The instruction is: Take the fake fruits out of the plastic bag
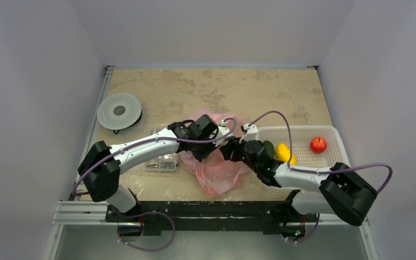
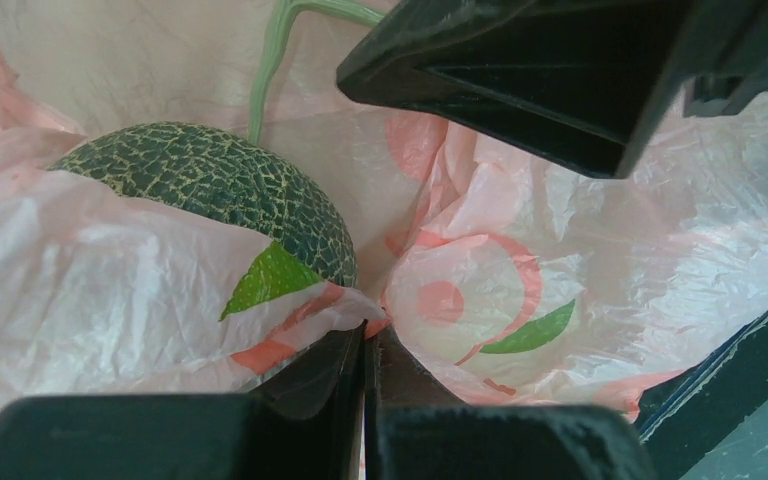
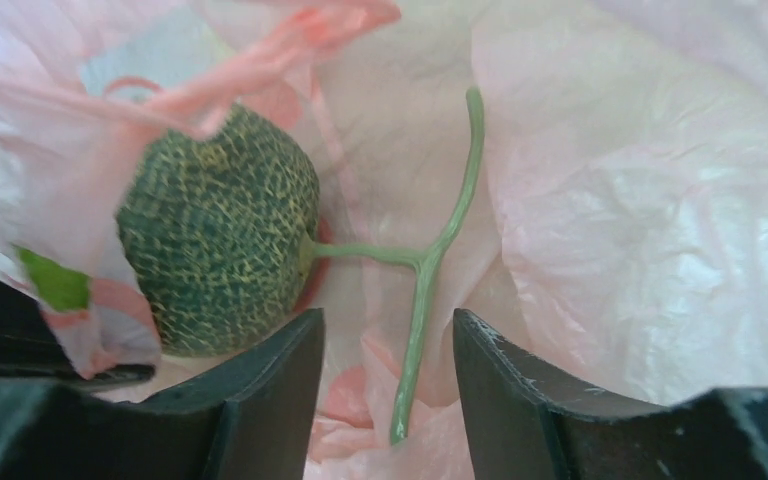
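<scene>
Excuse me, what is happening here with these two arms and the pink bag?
The left gripper is shut on a fold of the bag. The right gripper, jaws apart, faces a green melon that lies inside the bag. A red fruit and a yellow fruit lie in the basket.

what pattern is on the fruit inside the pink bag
Round plastic melon: dark green, pale yellowish netting; right wrist view.

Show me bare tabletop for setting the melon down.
Free: the far strip of table behind the plastic bag, between the round white disc and the white basket. Crowded: the near middle, where bag, clear box, left arm and right arm meet.
</scene>
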Robot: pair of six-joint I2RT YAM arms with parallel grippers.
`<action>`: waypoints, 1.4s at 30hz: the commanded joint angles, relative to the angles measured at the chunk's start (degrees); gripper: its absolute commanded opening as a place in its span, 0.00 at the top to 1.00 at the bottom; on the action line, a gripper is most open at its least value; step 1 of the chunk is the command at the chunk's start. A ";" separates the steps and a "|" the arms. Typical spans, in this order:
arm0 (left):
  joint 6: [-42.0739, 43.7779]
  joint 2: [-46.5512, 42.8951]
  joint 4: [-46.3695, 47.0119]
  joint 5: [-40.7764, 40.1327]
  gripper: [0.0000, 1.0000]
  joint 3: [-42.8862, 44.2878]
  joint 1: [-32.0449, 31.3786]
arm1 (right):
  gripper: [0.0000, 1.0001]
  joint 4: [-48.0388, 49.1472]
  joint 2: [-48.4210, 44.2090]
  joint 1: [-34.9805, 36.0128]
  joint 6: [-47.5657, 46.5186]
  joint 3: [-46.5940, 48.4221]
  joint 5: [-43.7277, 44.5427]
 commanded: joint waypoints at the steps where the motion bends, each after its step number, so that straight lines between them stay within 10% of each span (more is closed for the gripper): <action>1: -0.03 -0.51 0.76 0.76 1.00 2.06 -0.20 | 0.49 -6.09 -3.13 -0.98 2.10 4.96 2.66; 21: 0.46 -1.83 0.44 -0.97 1.00 2.09 -0.64 | 0.53 -3.19 14.68 -2.53 7.31 14.61 4.36; 26: 0.33 -2.95 0.85 -1.22 1.00 1.58 -0.68 | 0.80 -1.27 17.04 -2.63 7.10 15.92 2.93; 30: 0.17 -3.82 1.42 -2.30 1.00 1.25 -0.64 | 1.00 0.55 15.08 -2.62 5.10 14.68 0.34; 42: -4.46 -9.25 6.25 -12.98 1.00 -1.25 1.90 | 1.00 -8.92 -8.17 -2.65 1.40 9.84 -2.41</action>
